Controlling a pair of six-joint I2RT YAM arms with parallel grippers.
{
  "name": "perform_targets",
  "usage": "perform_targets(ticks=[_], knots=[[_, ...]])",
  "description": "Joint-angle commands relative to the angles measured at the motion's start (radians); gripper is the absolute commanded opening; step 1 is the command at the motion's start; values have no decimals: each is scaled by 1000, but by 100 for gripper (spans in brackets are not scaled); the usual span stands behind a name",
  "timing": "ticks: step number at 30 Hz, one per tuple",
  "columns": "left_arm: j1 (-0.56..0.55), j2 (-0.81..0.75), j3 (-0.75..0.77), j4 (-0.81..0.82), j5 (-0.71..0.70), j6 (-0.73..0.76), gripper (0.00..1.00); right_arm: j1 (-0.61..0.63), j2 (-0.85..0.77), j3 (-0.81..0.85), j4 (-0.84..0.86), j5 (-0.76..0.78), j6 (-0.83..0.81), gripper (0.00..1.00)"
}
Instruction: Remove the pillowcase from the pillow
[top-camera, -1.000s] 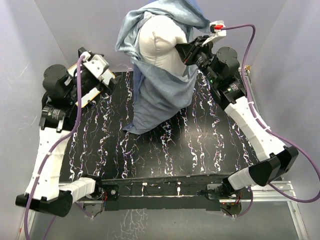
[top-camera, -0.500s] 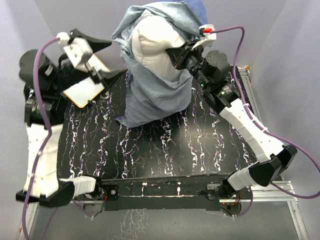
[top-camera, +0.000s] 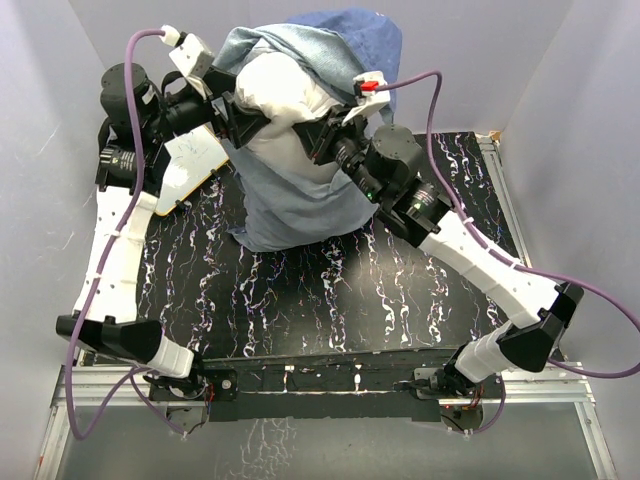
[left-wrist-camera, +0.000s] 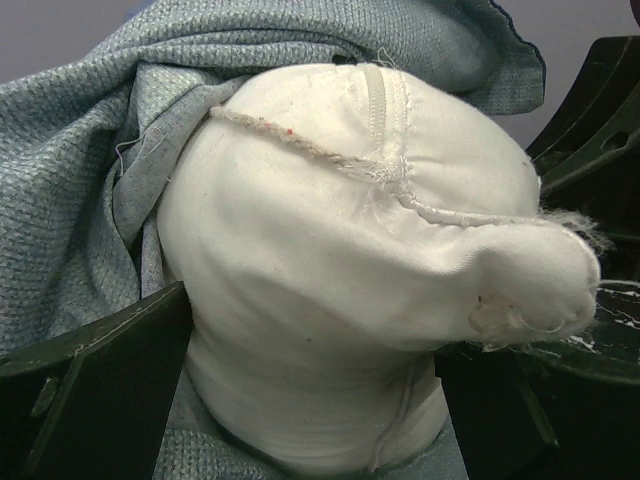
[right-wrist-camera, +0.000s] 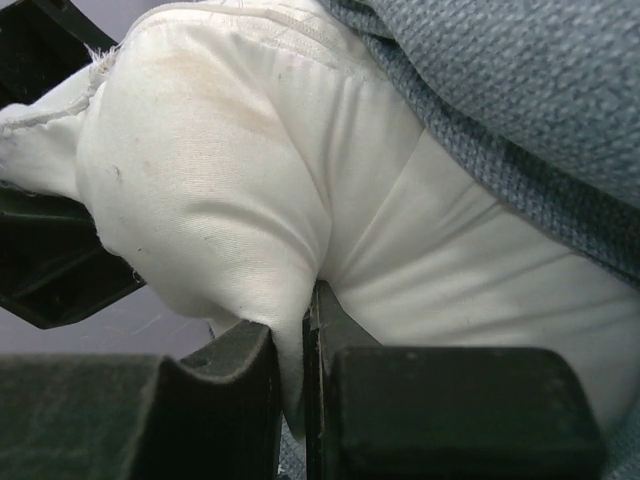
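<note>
The white pillow (top-camera: 272, 92) is held up at the back of the table, its top end bare. The pillowcase (top-camera: 300, 205) hangs round its lower part with the grey-blue reverse out, and a darker blue part (top-camera: 362, 38) is bunched behind. My right gripper (top-camera: 322, 138) is shut on a fold of the pillow's white cloth (right-wrist-camera: 230, 200); the pinch shows in the right wrist view (right-wrist-camera: 295, 345). My left gripper (top-camera: 236, 108) is open, its fingers (left-wrist-camera: 110, 385) wide apart on either side of the pillow's bare end (left-wrist-camera: 340, 260). The pillowcase (left-wrist-camera: 80, 170) wraps behind it.
A flat white board with an orange edge (top-camera: 190, 160) lies at the back left under the left arm. The black marbled table top (top-camera: 330, 300) stretches toward the near edge. Grey walls close in the back and both sides.
My left arm has swung in from the left and now straddles the pillow's top. My right gripper has carried the pillow and pillowcase leftward, still pinching the white cloth.
</note>
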Motion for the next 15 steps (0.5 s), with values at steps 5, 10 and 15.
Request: perform_targets(ticks=[5,10,15], knots=[[-8,-67,-28,37,162,-107,97,80,50,75,33,-180,33,8],[-8,-70,-12,-65,267,-91,97,78,53,93,20,-180,25,8],[-8,-92,-35,-54,297,-91,97,77,75,121,9,-219,20,8]])
